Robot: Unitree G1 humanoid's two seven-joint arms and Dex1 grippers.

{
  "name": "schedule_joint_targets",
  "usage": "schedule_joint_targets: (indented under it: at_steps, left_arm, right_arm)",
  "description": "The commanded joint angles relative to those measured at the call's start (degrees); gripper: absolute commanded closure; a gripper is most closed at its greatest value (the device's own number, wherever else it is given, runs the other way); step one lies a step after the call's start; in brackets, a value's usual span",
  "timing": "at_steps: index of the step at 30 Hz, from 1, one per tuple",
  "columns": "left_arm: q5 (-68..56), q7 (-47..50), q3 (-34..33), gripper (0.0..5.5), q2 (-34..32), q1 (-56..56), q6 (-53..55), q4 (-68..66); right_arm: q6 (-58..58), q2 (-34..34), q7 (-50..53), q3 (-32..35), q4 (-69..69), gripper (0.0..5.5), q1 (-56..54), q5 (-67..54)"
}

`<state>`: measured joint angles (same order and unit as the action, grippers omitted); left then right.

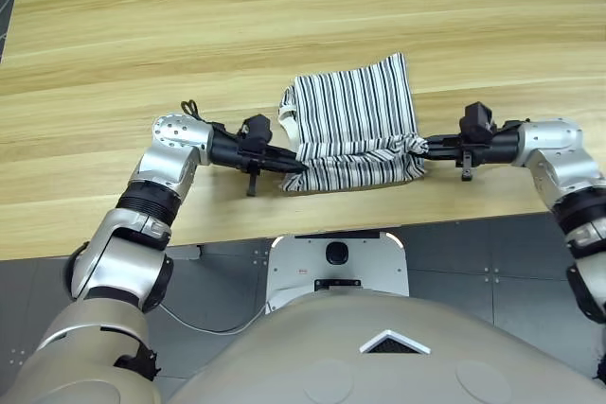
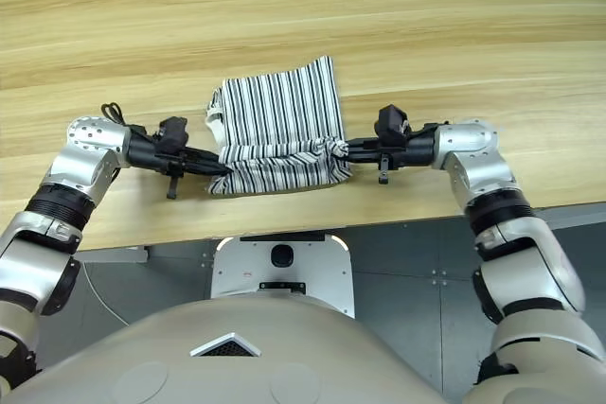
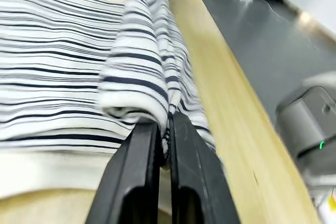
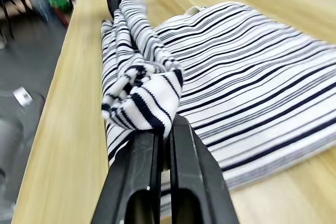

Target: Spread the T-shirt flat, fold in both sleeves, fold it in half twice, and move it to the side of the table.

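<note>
Because both arms work from the near edge of the wooden table [image 1: 284, 7], the striped T-shirt [image 1: 350, 106] lies toward 6 o'clock on it, just inside that edge. The garment is already reduced to a compact rectangle with no sleeve projecting, which suggests that a half fold is the step in hand. Its 6 o'clock edge is gathered into a raised roll that runs straight between the two arms, while the rest of the cloth rests flat toward 12 o'clock. The left gripper [image 1: 298, 166] meets the roll at the 8 o'clock corner, jaws clamped on a bunch of cloth, as the left wrist view confirms. The right gripper [image 1: 421, 147] meets it at the 4 o'clock corner, jaws likewise clenched on a wad of fabric. Holding both corners at equal height keeps the edge taut and level, so it can probably be carried toward 12 o'clock without skewing. Uneven travel would likely misalign the fold.
</note>
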<state>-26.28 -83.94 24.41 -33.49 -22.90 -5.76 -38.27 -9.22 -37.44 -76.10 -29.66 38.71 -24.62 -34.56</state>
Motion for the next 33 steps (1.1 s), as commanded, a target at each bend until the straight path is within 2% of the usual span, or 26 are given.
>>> schedule_joint_targets:
  at_steps: [1,9,13,19,25,30,31,33]
  left_arm:
    - [-2.1,-1.7,-6.6,5.4,2.3,-1.5,5.3,-3.0]
    - [-2.6,-3.1,-14.2,5.4,5.6,-3.4,11.1,-1.2]
    - [0.3,2.1,-17.1,5.4,8.1,-7.4,10.6,-6.1]
    - [8.3,13.7,-19.1,5.4,11.4,-12.3,1.9,-17.2]
    - [14.8,21.0,-19.1,5.4,13.3,-14.7,-4.0,-24.1]
    - [19.4,28.0,-19.5,5.4,14.1,-16.1,-7.3,-27.9]
    - [19.2,28.0,-20.2,5.02,14.4,-16.3,-7.5,-28.1]
    - [18.3,28.5,-22.1,4.74,15.1,-16.7,-8.3,-28.1]
  right_arm:
    - [7.6,5.3,-1.0,5.9,3.4,5.4,-4.8,1.1]
    - [15.2,9.7,-3.9,14.8,6.3,5.4,-8.4,4.5]
    - [15.3,11.6,-2.8,18.1,7.3,5.4,-9.4,6.7]
    - [7.0,15.2,4.7,22.8,15.1,5.4,-12.8,12.4]
    - [-0.6,17.7,12.8,24.0,21.1,5.4,-15.6,19.6]
    - [-4.4,17.8,16.9,21.7,23.7,5.4,-15.3,27.0]
    - [-5.1,17.8,17.6,21.4,24.0,5.4,-15.1,28.4]
    - [-6.3,17.8,19.5,21.3,24.7,4.97,-15.0,30.4]
